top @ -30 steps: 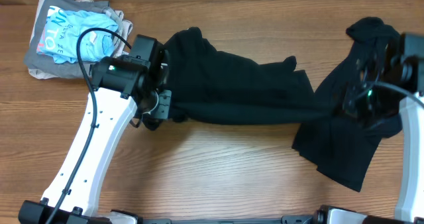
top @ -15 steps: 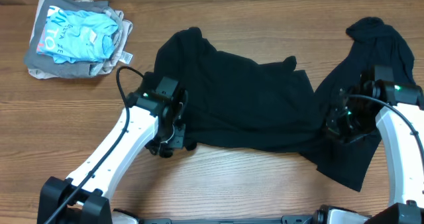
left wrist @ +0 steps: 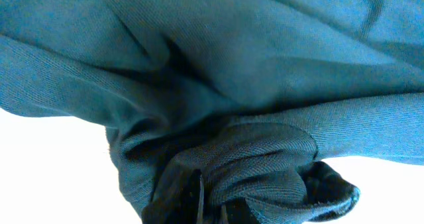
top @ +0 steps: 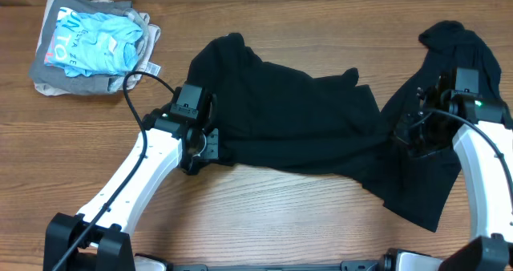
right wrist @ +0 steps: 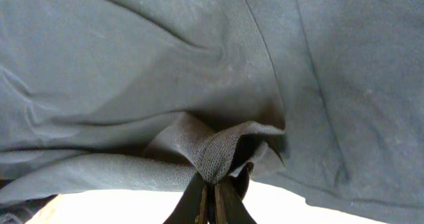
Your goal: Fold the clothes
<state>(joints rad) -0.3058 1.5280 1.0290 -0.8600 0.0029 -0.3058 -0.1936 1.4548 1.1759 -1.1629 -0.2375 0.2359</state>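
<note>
left gripper, right gripper: each clamped on a pinch of shirt | shirt: hem stretched between them toward table front edge, probably for flattening

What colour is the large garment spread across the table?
The garment is plain black; the overhead view shows it best.

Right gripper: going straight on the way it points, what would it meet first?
More of the black shirt: the right gripper is shut on a fold of it, and cloth fills the view ahead. Depth is unclear.
</note>
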